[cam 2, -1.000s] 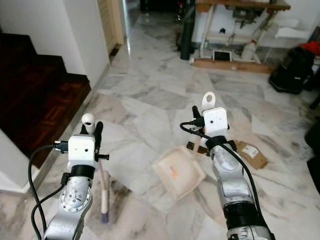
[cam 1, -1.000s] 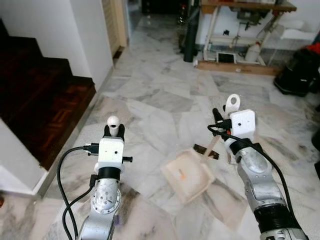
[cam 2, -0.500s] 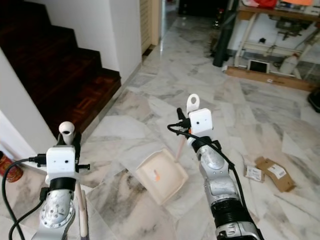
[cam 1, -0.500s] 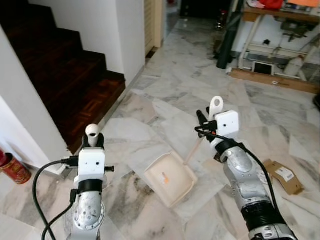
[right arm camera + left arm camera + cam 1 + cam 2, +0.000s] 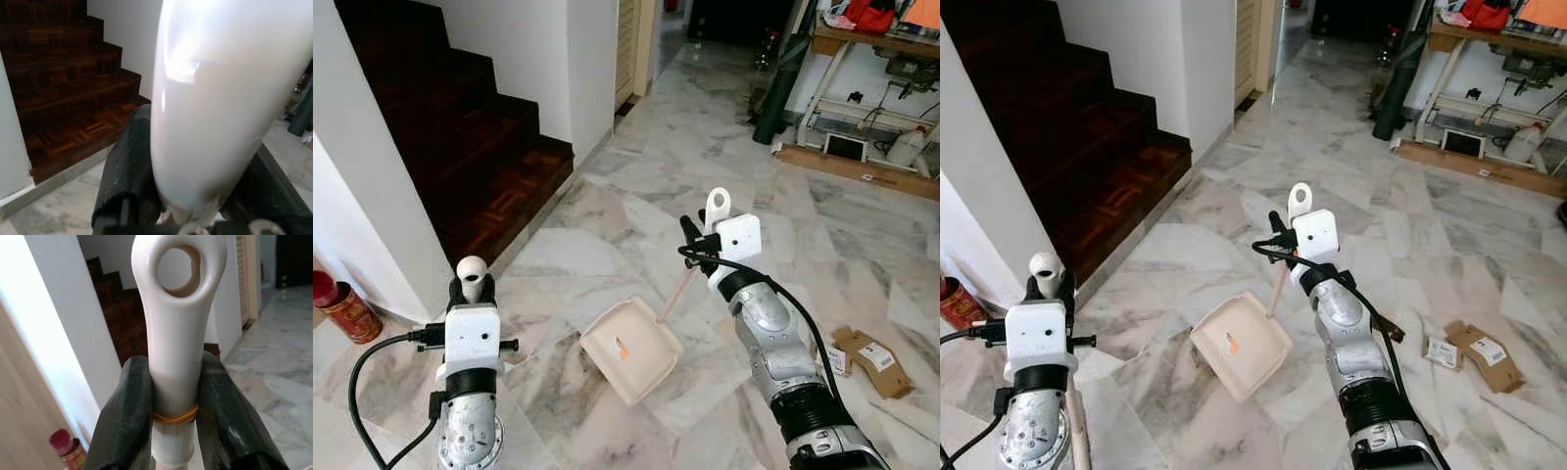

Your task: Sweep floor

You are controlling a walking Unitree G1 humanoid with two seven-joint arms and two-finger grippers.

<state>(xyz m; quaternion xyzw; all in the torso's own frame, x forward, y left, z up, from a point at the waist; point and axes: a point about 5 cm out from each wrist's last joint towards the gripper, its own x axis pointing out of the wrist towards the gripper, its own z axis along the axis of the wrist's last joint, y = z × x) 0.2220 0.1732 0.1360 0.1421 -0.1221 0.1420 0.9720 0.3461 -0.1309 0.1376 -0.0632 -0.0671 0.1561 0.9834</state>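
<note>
My left gripper [image 5: 470, 286] is shut on the white top of the broom handle [image 5: 178, 308], held upright at the lower left; its black fingers [image 5: 129, 416] clamp the handle just below the hanging hole. The broom's stick [image 5: 1073, 431] runs down past my arm, and the head is hidden. My right gripper [image 5: 697, 240] is shut on the white end of the dustpan handle [image 5: 716, 204]. The cream dustpan [image 5: 626, 348] hangs tilted low over the marble floor between my arms, with a small orange bit inside it.
A dark wooden staircase [image 5: 460, 127] and a white wall [image 5: 372, 196] rise on the left, with a red can [image 5: 342, 308] at the wall's foot. Cardboard scraps [image 5: 871, 348] lie on the floor at the right. A cluttered table [image 5: 871, 59] and a dark roll [image 5: 778, 88] stand at the back.
The whole view has swung left toward the stairs, bringing the red can into sight. Both grippers keep their holds. The dustpan now sits farther from the cardboard scraps.
</note>
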